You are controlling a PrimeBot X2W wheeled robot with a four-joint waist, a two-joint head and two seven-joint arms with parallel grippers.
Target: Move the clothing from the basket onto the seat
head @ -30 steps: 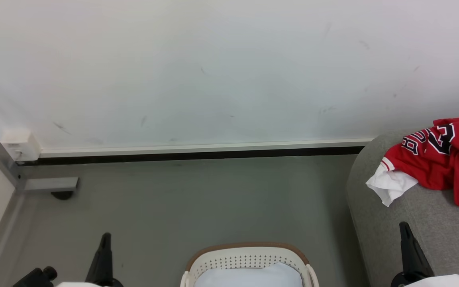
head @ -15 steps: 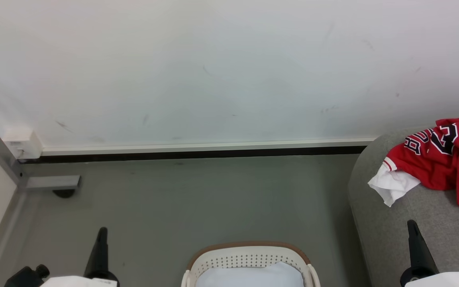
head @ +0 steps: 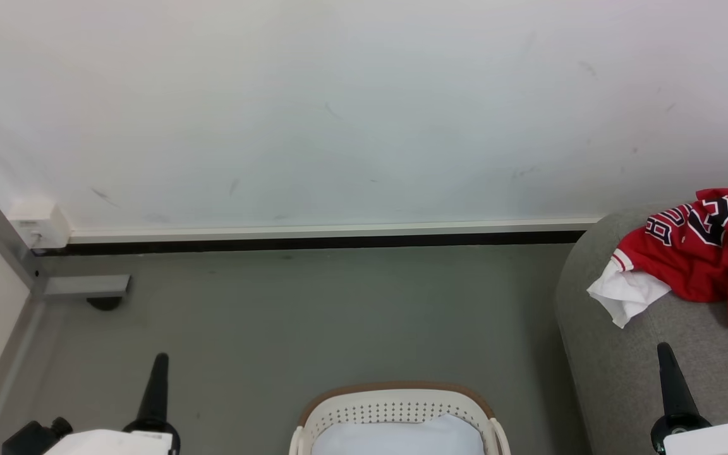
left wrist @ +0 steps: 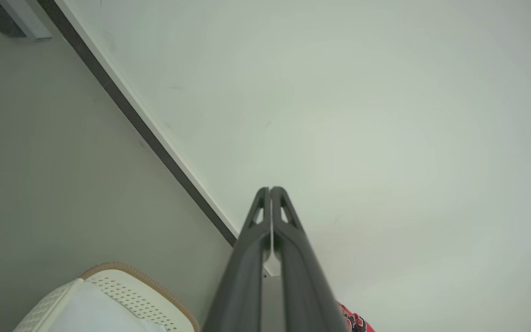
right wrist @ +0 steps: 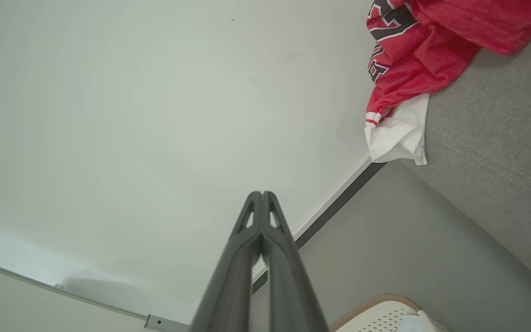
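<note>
Red jersey (head: 711,253) lies crumpled on the grey sofa (head: 617,360), its white part draped over the rounded edge; basket (head: 395,399) stands on the floor (head: 313,316) well left of the sofa, with a pale blue cloth (head: 402,437) inside; white wall (head: 339,126) behind. Right gripper (head: 663,351) clenched on nothing, over the sofa, near the jersey but apart from it; left gripper (head: 160,361) likewise clenched, empty, left of the basket.

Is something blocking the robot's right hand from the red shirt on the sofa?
Nothing visible does. The right gripper, shut and empty, shows over the bare grey sofa. The red jersey lies further along the sofa, with only bare fabric between them.
</note>
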